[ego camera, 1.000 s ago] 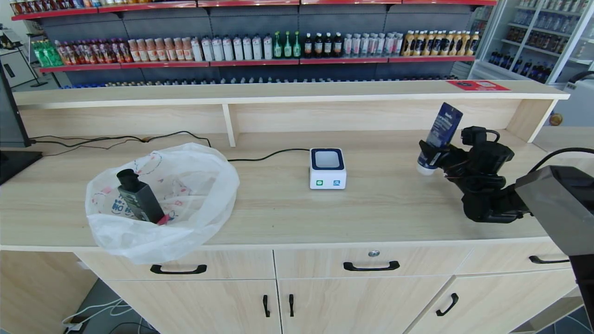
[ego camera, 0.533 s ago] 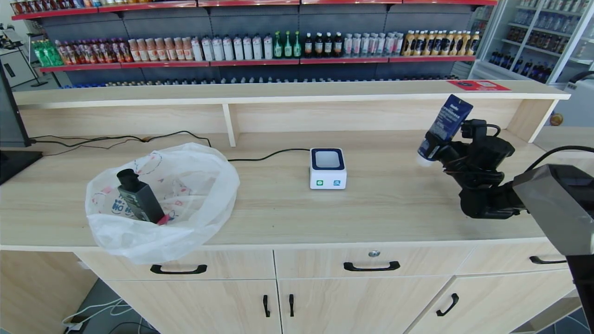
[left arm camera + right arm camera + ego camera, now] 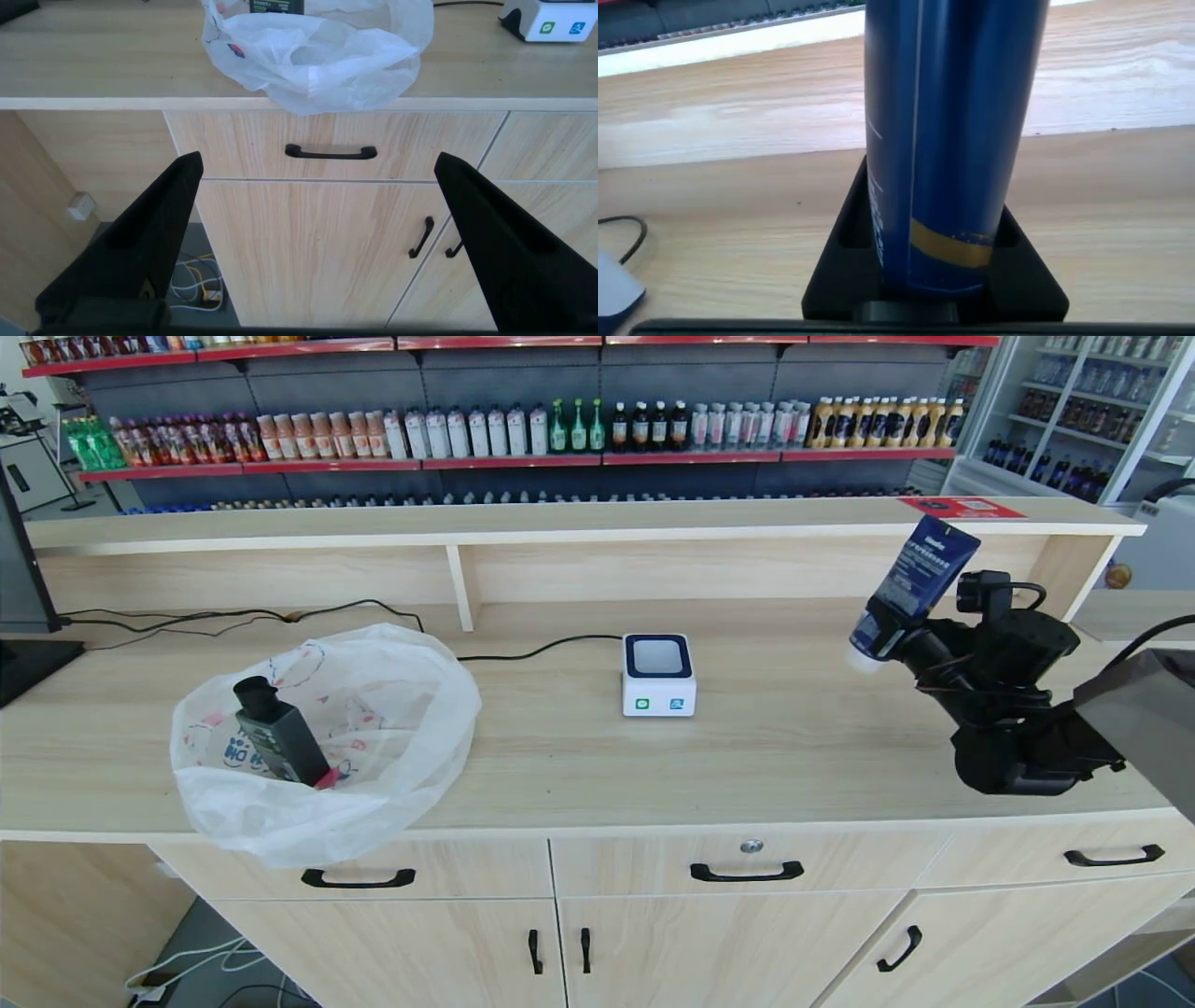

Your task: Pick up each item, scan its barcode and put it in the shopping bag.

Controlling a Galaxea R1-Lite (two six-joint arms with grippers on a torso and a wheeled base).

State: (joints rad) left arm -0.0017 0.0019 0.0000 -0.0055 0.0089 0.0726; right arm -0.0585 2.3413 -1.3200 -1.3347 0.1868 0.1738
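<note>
1. In the right wrist view the blue tube (image 3: 952,140) is being cut off by the frame's upper edge. Its lower end is being hidden behind the right gripper (image 3: 938,285). No barcode can be made out on it.
2. The dark bottle (image 3: 280,733) is being partly hidden by the wall of the shopping bag (image 3: 420,756), on the left of the surface (image 3: 794,747). It is leaning inside with its cap toward the far left.
3. In the left wrist view the scanner (image 3: 547,19) is being cut off at the corner of the frame.
4. In the head view the blue tube (image 3: 917,574) is being gripped near its white cap by the closed jaws of the right gripper (image 3: 901,639). It is being held above the right end of the surface, well apart from the scanner (image 3: 659,674).
5. Its long axis is being held tilted: the cap is being pointed down and left, the flat crimped end up and toward the far right.
6. The left gripper (image 3: 318,233) is being held with its jaws wide open, on the near side of the surface, facing the drawer below the shopping bag (image 3: 318,56).
</note>
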